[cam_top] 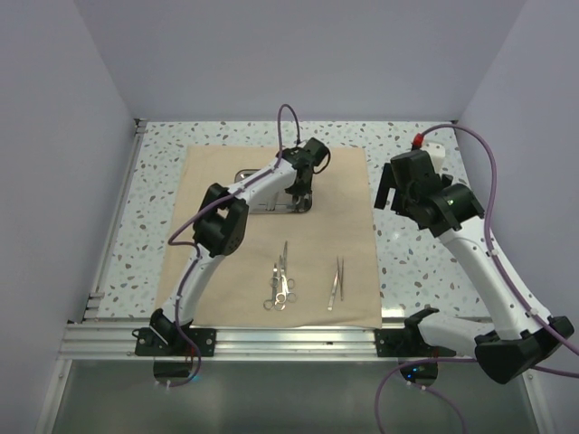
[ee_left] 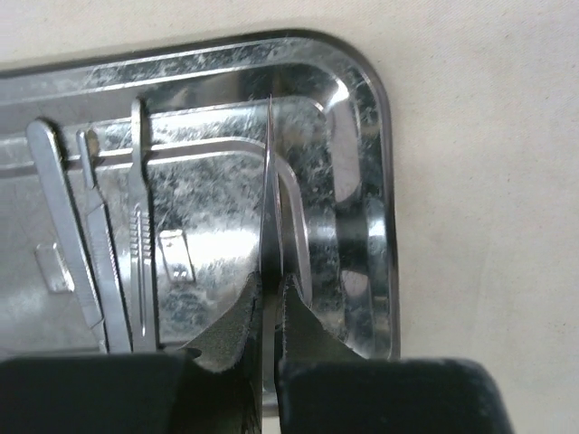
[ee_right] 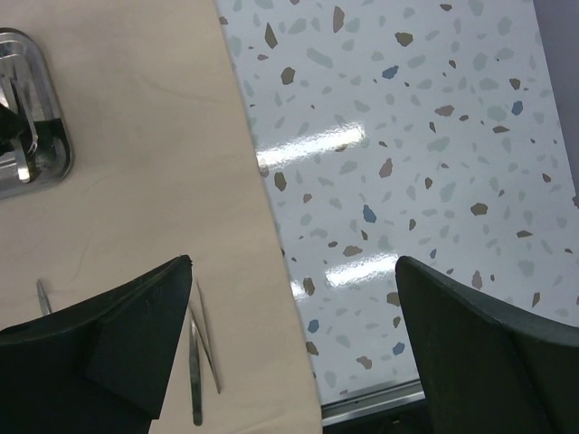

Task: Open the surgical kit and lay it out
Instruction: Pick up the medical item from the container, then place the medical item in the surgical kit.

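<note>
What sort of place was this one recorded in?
Probably a robot test cell in a lab, not a real operating room: plain walls box in a speckled tabletop, two robot arms are bolted to an aluminium rail, and a tan cloth with a steel tray lies on it.

In the top view, the left arm slants from lower left across the cloth to the tray. There the left gripper, pinched on a thin tool, blocks the tray's right end, and flat metal handles fill its left. Bare cloth lies open between the scissors and the tweezers. The right gripper, jaws wide, hangs over bare speckled table at right.
</note>
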Available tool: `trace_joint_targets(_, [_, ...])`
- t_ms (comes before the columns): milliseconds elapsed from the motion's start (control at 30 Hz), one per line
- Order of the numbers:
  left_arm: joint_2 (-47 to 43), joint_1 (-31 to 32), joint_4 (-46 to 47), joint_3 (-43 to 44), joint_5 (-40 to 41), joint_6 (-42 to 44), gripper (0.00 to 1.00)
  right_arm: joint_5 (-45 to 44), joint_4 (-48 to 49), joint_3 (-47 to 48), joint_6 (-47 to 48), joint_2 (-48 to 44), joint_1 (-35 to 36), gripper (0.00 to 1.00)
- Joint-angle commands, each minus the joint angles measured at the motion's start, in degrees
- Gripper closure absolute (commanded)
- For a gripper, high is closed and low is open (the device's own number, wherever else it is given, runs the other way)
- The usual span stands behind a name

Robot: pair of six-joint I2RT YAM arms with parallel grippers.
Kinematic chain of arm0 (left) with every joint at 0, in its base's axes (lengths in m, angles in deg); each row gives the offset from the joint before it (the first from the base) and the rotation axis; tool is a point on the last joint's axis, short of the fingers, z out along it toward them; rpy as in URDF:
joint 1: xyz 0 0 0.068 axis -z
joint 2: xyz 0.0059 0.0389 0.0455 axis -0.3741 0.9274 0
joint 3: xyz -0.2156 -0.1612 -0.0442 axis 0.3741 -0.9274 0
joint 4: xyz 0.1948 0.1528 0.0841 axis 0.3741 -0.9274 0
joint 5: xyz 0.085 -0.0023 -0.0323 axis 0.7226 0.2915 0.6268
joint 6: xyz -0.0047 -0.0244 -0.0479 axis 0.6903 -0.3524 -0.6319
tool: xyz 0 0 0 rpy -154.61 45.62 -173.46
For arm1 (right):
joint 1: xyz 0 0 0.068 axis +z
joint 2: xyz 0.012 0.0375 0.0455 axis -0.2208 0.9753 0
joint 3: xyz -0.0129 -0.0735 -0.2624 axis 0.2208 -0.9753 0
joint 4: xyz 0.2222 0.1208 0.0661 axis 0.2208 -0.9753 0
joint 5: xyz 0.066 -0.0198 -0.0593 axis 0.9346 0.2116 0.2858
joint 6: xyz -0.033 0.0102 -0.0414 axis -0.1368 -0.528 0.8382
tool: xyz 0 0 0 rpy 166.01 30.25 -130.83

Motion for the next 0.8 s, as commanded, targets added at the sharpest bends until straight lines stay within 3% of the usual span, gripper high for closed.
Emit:
trace_joint_targets(0, [-9.1, 0.2, -3.4, -1.5, 0.1, -3.7, 1.00, 0.0, 2.6, -0.2, 0.8, 0.3, -0.5, 0.02])
trace_joint_targets(233, [-21.9, 7.7, -1.6, -16.5, -5.0, -12.2, 1.00, -2.0, 4.3, 2.2, -2.6, 3.7, -0.8, 0.01])
trace_joint_targets(367, [-27.7, 12.0, 6.0, -31.8, -13.2, -18.1, 1.00, -2.8, 5.3, 2.8, -4.5, 4.9, -0.9, 0.02])
trace_joint_targets(467, [-30.2, 14.3, 9.8, -38.1, -18.6, -22.0, 1.00, -5.2, 5.7, 1.6, -5.9, 4.0, -1.0, 0.02])
trace_joint_targets(700, [-30.3, 18.3, 15.5, -40.2, -29.3, -26.1, 0.99, -6.6, 6.4, -3.1, -6.3, 2.6, -1.2, 0.02])
trace_joint_targets(733, [-30.0, 18.8, 15.4, -38.9, -30.7, -26.5, 0.95, -6.5, 6.6, -3.4, -6.5, 2.4, -1.3, 0.02])
trace_joint_targets(767, [-29.3, 19.2, 15.1, -38.2, -31.5, -26.5, 0.85, -6.4, 6.7, -3.7, -6.5, 2.3, -1.3, 0.02])
